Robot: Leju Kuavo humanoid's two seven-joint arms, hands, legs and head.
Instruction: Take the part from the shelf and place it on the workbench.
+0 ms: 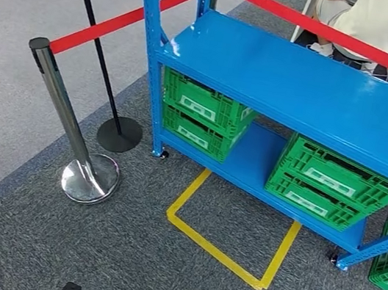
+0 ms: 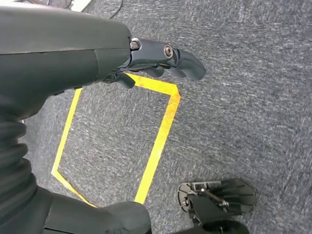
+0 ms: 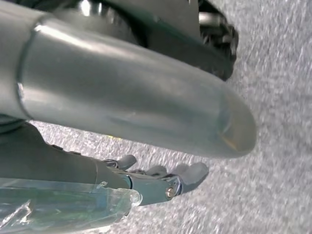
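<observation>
Shelf [image 1: 304, 81] ahead; part not visible, possibly inside a crate [image 1: 202, 113]. Left hand [image 2: 162, 56] hangs empty, fingers extended. Right hand [image 3: 162, 180]: empty. Risk: clipping the stanchion [image 1: 65, 112] while approaching.

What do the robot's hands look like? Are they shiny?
Not very. The left hand is dark grey, with slim dark fingers fixed by small silver screws, behind a smooth dark cover and a black ribbed sleeve at the wrist. The right hand has the same dark fingers and a silver screw. The shiny part is the smooth grey thumb above it.
</observation>
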